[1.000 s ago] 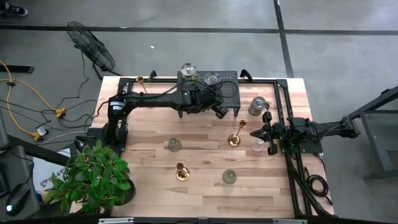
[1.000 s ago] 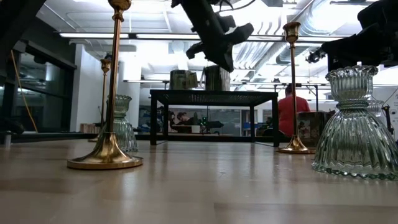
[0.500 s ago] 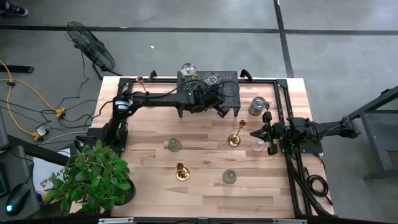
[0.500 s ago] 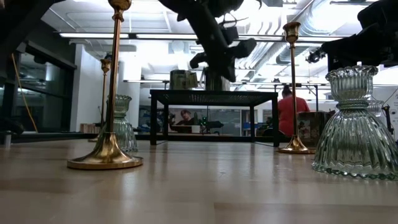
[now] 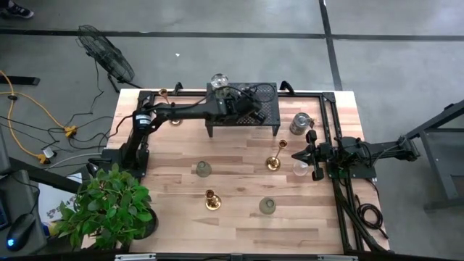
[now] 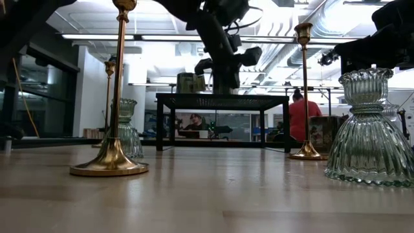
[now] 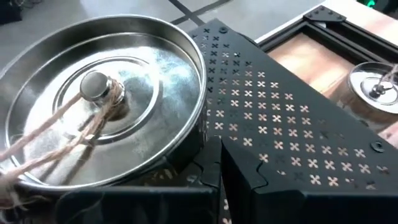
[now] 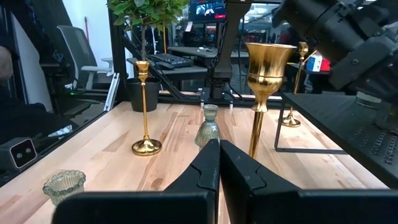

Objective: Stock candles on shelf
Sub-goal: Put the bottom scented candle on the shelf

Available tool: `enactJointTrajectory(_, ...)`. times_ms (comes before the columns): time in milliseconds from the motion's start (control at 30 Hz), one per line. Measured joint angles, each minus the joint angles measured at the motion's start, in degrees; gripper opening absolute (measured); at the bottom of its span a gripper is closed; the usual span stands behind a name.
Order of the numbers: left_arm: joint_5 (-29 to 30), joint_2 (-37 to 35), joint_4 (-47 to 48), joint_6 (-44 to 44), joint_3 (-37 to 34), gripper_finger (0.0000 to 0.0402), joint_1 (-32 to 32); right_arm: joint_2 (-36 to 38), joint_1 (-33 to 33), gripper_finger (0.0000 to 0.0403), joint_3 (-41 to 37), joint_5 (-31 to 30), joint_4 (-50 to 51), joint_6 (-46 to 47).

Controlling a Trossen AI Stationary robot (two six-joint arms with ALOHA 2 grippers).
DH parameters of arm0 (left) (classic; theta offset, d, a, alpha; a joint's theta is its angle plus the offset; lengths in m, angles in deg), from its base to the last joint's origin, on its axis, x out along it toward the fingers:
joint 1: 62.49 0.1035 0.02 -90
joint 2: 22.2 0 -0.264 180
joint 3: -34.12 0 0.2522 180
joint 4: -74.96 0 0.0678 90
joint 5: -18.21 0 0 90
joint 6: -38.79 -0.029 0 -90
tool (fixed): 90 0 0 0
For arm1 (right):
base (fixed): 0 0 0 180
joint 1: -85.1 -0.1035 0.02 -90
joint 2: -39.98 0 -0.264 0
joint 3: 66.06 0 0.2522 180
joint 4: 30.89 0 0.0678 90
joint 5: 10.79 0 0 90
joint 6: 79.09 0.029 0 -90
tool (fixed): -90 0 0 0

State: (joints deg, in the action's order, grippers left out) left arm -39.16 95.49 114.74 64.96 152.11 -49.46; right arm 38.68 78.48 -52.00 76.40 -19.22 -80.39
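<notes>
The black mesh shelf stands at the table's far middle and also shows in the low view. A metal-lidded jar candle with a twine loop and a second metal-lidded jar candle stand on it. My left gripper is shut, low over the shelf top, right beside one lidded jar. My right gripper is shut and empty at the table's right, facing a tall brass candlestick. Other candlesticks and glass candles stand on the table. My left gripper's shut fingers lie level beside the lidded jar's side wall, just over the mesh. I cannot tell whether they touch the jar. The jar stands upright on the shelf.
A third lidded jar stands on the table right of the shelf. A clear glass candle sits by my right gripper, and another sits near the front. A potted plant fills the near left corner. Black frame rails edge the table.
My left gripper has swung from in front of the shelf's near edge toward the table's far edge and come down over the shelf top, beside one lidded jar. Nothing else has moved.
</notes>
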Motion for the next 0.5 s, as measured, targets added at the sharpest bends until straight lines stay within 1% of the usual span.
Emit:
enactJointTrajectory(233,0.0,0.0,-0.3,-0.2,0.0,0.0006,1.6,0.0,0.0,0.0003,0.0,0.0,0.0,0.0)
enactJointTrajectory(500,0.1,0.0,-3.0,-0.4,0.0,0.0006,2.8,0.0,0.0,0.0003,0.0,0.0,0.0,0.0)
